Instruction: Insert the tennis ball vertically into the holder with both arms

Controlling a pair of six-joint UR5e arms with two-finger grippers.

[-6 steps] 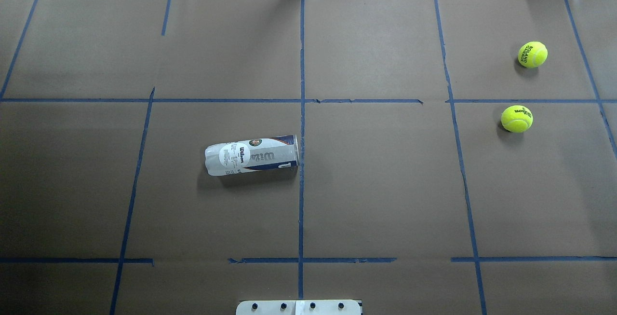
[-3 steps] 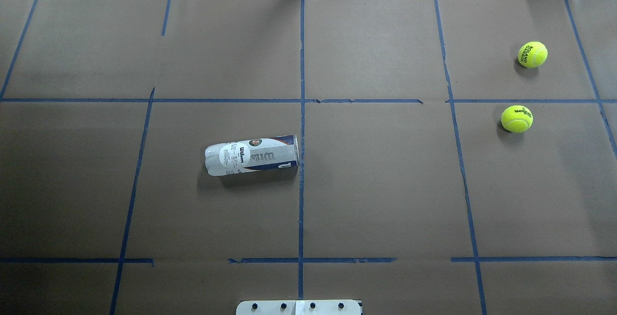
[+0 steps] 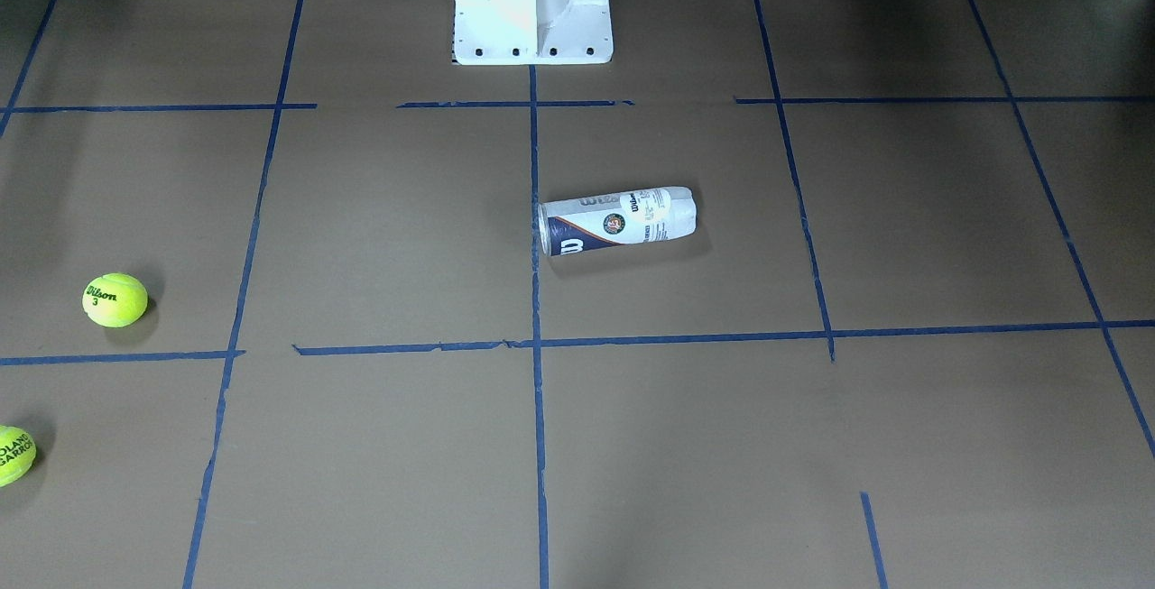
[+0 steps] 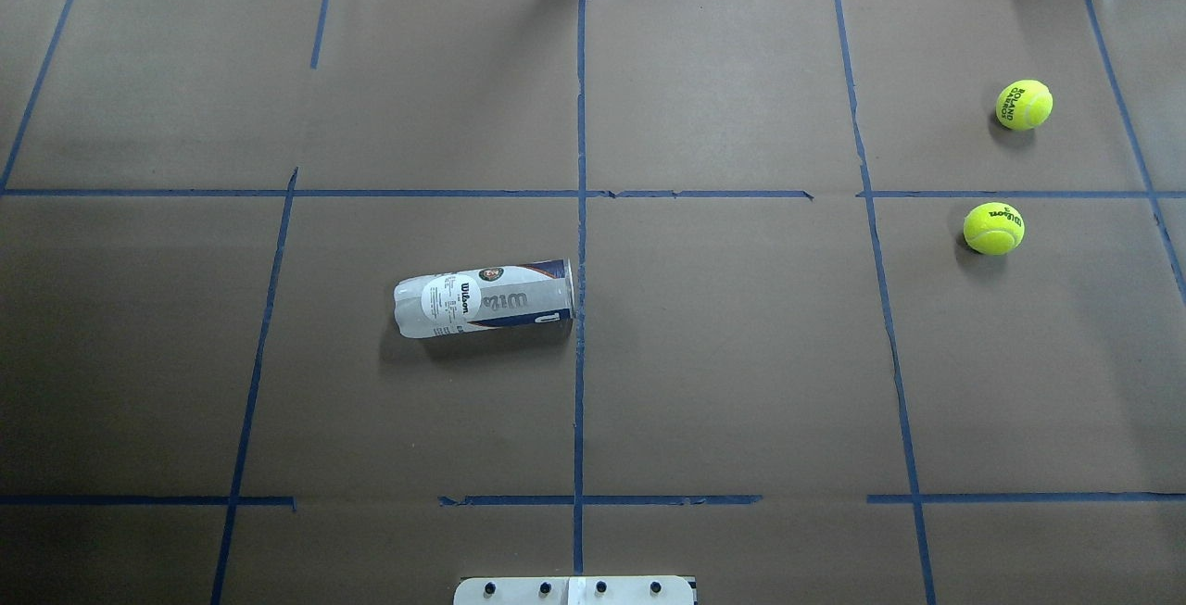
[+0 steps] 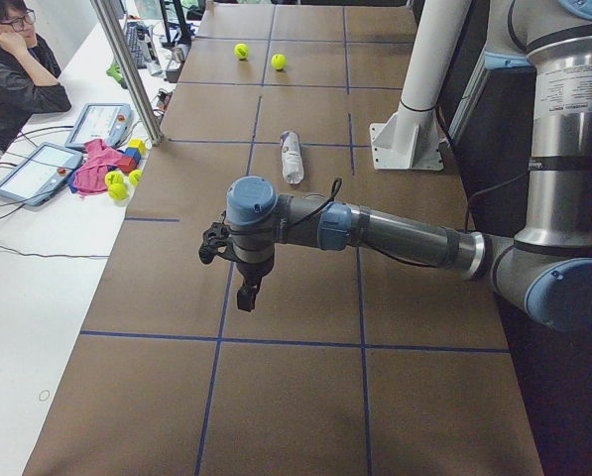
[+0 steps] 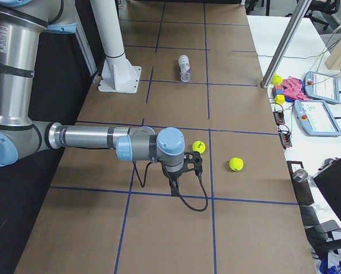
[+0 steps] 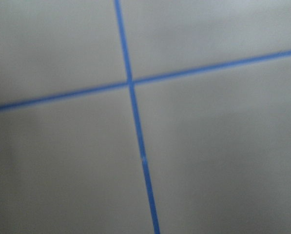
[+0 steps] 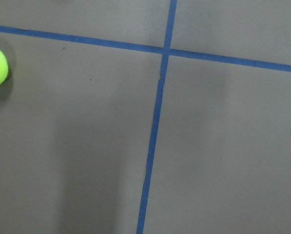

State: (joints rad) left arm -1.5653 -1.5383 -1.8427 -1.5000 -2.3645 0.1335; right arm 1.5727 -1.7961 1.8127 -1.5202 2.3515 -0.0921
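Holder (image 4: pixel 484 298) lies on its side — left claw (image 5: pixel 246 295), right claw (image 6: pixel 173 186): open or closed, cannot tell

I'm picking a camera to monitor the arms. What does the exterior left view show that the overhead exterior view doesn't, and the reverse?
Only exterior left: the left arm stretched over the table, the left gripper hanging above the paper, and a seated person beside the table.
Only overhead: legible lettering on the tube and the two tennis balls; no arm appears.
Both: the tube lying on its side, the tennis balls resting far from it, and the blue tape grid.
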